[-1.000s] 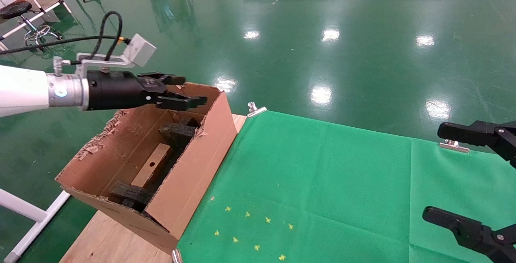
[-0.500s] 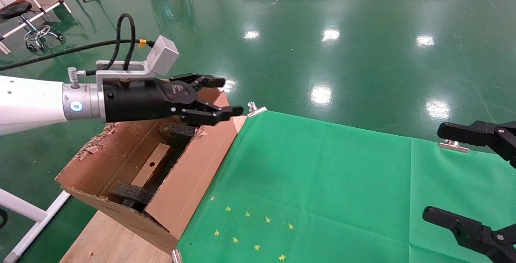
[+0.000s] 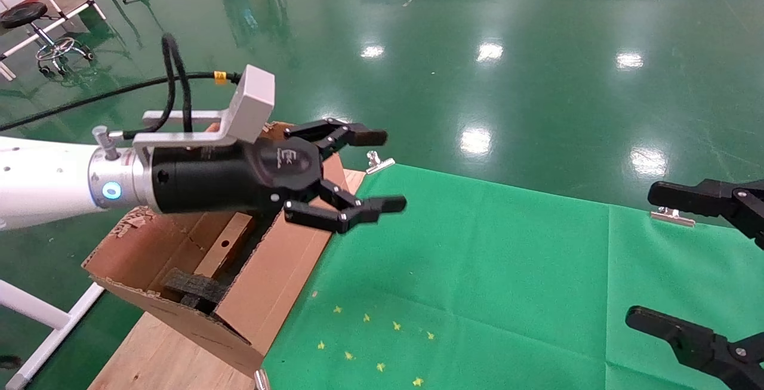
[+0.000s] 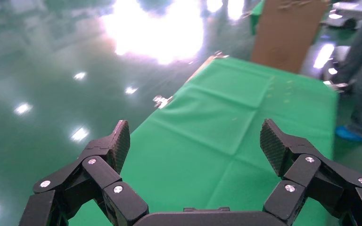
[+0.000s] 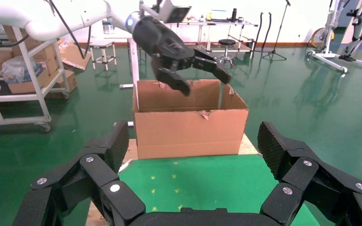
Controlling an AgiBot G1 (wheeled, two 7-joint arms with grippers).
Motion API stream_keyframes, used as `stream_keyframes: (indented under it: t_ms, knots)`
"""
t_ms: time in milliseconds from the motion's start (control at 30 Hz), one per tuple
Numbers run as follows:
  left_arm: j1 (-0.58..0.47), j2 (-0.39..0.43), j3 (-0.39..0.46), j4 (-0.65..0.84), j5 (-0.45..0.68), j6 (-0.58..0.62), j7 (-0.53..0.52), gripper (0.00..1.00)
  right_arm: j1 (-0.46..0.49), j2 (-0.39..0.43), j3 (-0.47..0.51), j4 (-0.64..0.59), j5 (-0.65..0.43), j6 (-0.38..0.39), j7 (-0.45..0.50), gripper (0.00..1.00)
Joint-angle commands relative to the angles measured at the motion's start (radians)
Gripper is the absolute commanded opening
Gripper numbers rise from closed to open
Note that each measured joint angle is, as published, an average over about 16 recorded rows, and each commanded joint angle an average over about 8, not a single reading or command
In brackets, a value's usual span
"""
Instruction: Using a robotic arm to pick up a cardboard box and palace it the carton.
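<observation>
The right gripper [image 3: 695, 264] was parked at the near right edge of the head view, above the green cloth [image 3: 507, 270], with its black fingers spread wide and nothing between them. In the right wrist view the same gripper [image 5: 193, 155] showed its two ribbed pads far apart, facing the carton across the cloth.

On the cloth near the front edge lay a scatter of small yellow star marks [image 3: 376, 342]. The cloth covered a wooden table [image 3: 149, 360], whose bare left end carried the carton [image 3: 280, 276]. The carton stood open at the top, with ragged torn flaps. Inside it, the cardboard box [image 3: 224, 246] lay flat along the floor, its round hole facing up, with a black foam block [image 3: 194, 285] at its near end.

The robotic arm [image 3: 42, 181] reached in from the left, above the far end of the carton. Its left gripper [image 3: 382, 170] extended past the carton's right wall over the cloth edge, fingers spread and empty. The left wrist view confirmed the left gripper [image 4: 195, 141] open, with cloth beyond it.

A metal clip [image 3: 378, 163] held the far corner of the cloth. Beyond lay the glossy green floor [image 3: 537, 49].
</observation>
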Motion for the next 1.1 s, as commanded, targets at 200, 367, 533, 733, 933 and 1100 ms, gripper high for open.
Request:
stream_keyframes:
  t_ms: [200, 367, 533, 733, 933, 1100]
  knots:
    - [0.088, -0.004, -0.061, -0.119, -0.083, 0.032, 0.017, 1.0, 0.0, 0.0, 0.0, 0.0, 0.0, 0.0, 0.0, 1.0]
    - [0.15, -0.008, -0.104, -0.203, -0.141, 0.055, 0.029, 1.0, 0.0, 0.0, 0.0, 0.0, 0.0, 0.0, 0.0, 1.0]
    - [0.197, -0.01, -0.136, -0.267, -0.186, 0.073, 0.038, 1.0, 0.0, 0.0, 0.0, 0.0, 0.0, 0.0, 0.0, 1.0]
    - [0.213, -0.011, -0.147, -0.288, -0.203, 0.079, 0.041, 1.0, 0.0, 0.0, 0.0, 0.0, 0.0, 0.0, 0.0, 1.0]
    - [0.204, -0.011, -0.142, -0.276, -0.194, 0.076, 0.04, 1.0, 0.0, 0.0, 0.0, 0.0, 0.0, 0.0, 0.0, 1.0]
    - [0.199, -0.011, -0.138, -0.269, -0.189, 0.074, 0.039, 1.0, 0.0, 0.0, 0.0, 0.0, 0.0, 0.0, 0.0, 1.0]
